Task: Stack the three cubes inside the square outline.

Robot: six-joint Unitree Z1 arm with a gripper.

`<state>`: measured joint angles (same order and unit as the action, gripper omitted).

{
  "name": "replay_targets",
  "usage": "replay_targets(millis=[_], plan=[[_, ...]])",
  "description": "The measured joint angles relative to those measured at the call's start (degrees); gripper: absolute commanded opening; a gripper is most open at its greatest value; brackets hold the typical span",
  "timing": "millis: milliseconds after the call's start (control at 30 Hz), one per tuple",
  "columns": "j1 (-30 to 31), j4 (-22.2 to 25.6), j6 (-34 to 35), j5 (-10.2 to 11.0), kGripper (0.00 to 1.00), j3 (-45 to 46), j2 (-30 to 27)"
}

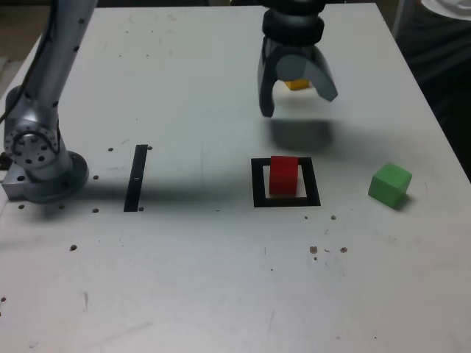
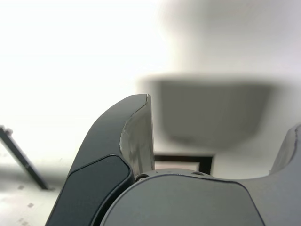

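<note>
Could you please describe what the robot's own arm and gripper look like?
The arm is silvery grey, with rounded tubular links, a dark cable along it and a ring of small dark dots at the lower joint. Near the tool the wrist section is black. The tool itself is dark grey, with two curved, claw-like fingers whose inner faces look paler and scuffed.

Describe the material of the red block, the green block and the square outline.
Red block: probably painted wood or plastic, judging by its even colour and flat faces.

Green block: likely the same, fairly matte, with no sharp highlights.

Square outline: perhaps dull black tape, since it looks flat against the table with crisp edges.
</note>
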<state>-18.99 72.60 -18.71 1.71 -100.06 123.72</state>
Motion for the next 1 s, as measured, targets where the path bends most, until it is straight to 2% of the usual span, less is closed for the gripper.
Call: replay_targets(millis=[333, 800, 900, 1000], plan=[[-6.5, 2.9, 0.0, 2.2, 0.99, -7.6, 5.1], [-10.9, 7.5, -0.1, 4.9, 0.96, -19.3, 12.3], [-11.0, 8.1, -0.3, 5.1, 0.93, -21.6, 13.7], [-11.1, 9.0, -0.4, 5.2, 0.86, -23.4, 15.0]])
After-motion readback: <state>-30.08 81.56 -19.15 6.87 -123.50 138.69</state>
